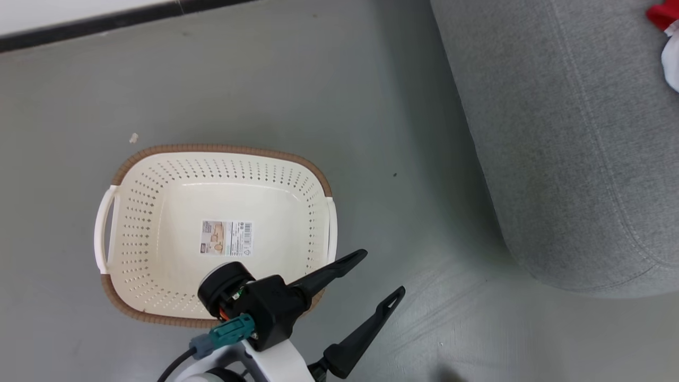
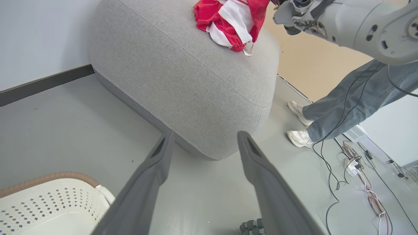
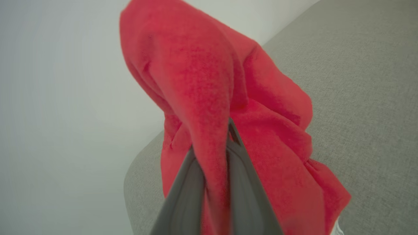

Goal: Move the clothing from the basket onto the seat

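Note:
The cream basket (image 1: 212,149) stands on the grey floor with only a paper label (image 1: 226,237) on its bottom; its corner (image 2: 49,178) also shows in the left wrist view. My left gripper (image 1: 382,272) hangs open and holds nothing, over the basket's near right rim, fingers pointing toward the seat (image 1: 557,132). In the right wrist view my right gripper (image 3: 212,140) is shut on the red clothing (image 3: 202,81), which drapes over its fingers above the seat (image 3: 359,81). Red and white clothing (image 2: 228,23) is bunched on top of the seat (image 2: 183,71), and its edge (image 1: 663,13) peeks in at the head view's corner.
A person's legs in jeans (image 2: 352,94) and white shoes (image 2: 298,138) stand just beyond the seat. Cables (image 2: 359,173) trail over the floor there. My right forearm (image 2: 352,23) reaches over the seat. A dark skirting board (image 1: 106,21) runs along the wall behind the basket.

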Motion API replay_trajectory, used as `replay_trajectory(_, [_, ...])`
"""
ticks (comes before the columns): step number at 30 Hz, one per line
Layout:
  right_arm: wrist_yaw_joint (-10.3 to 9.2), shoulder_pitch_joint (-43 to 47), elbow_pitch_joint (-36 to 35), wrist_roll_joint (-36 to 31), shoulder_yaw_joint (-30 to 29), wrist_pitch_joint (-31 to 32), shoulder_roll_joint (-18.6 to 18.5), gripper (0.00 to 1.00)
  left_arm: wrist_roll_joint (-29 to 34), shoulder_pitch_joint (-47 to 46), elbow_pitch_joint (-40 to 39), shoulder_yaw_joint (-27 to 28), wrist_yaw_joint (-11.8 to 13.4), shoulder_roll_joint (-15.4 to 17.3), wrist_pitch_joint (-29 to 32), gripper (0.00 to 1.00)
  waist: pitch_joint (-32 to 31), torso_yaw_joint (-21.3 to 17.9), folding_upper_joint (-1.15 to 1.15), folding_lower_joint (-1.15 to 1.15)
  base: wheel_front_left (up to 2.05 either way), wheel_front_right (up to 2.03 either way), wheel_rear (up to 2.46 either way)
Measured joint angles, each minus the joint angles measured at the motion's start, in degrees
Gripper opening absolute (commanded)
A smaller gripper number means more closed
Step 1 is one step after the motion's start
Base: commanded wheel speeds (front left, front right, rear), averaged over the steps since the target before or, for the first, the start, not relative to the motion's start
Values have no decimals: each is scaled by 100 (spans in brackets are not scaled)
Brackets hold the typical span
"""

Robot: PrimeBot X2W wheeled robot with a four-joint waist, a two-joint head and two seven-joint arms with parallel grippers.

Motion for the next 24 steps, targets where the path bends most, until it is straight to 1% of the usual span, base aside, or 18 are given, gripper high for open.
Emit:
replay_trajectory(3, [0, 0, 22, -129, 37, -138, -1, 0, 12, -49, -71, 53, 0, 25, 1, 100, 150, -5, 0, 0, 0, 0, 0])
replay_trajectory(4, [0, -1, 22, -166, 47, -162, 5, 2, 12, -73, -89, 74, 0, 32, 1, 100, 199, -9, 0, 0, 0, 0, 0])
replay_trajectory(5, [0, -2, 21, -177, 52, -198, 25, 8, 14, -98, -105, 89, 0, 36, 1, 100, 246, -15, 0, 0, 0, 0, 0])
replay_trajectory(6, [0, -2, 25, -208, 73, -205, 35, 18, 23, -124, -118, 100, 0, 38, 1, 100, 292, -21, 0, 0, 0, 0, 0])
replay_trajectory(7, [0, -4, 25, -226, 89, -232, 51, 22, 40, -157, -130, 113, 0, 47, 1, 100, 337, -28, 0, 0, 0, 0, 0])
replay_trajectory(8, [0, -17, 25, -232, 97, -247, 74, 32, 60, -187, -147, 135, 0, 63, 1, 100, 381, -36, 0, 0, 0, 0, 0])
replay_trajectory(9, [0, -27, 22, -255, 114, -270, 94, 46, 64, -210, -162, 156, 0, 76, 0, 100, 422, -45, 0, 0, 0, 0, 0])
replay_trajectory(10, [0, -40, 21, -274, 137, -300, 110, 70, 68, -237, -174, 168, -1, 91, 0, 100, 462, -54, 0, 0, 0, 0, 0])
replay_trajectory(11, [0, -58, 21, -288, 153, -316, 119, 98, 89, -271, -186, 182, -1, 108, 0, 100, 502, -65, 0, 0, 0, 0, 0])
replay_trajectory(12, [0, -79, 16, -300, 175, -323, 123, 100, 130, -304, -202, 202, -1, 121, 0, 100, 539, -75, 0, 0, 0, 0, 0])
replay_trajectory(16, [0, -192, 2, -360, 310, -399, 175, 100, 205, -441, -196, 287, -10, 134, -62, 100, 647, -137, 0, 0, 0, 0, 0])
replay_trajectory(24, [0, -192, -149, -478, 511, -477, 199, 100, 204, -602, -77, 349, -88, 109, -264, 100, 612, -187, 0, 0, 0, 0, 0])
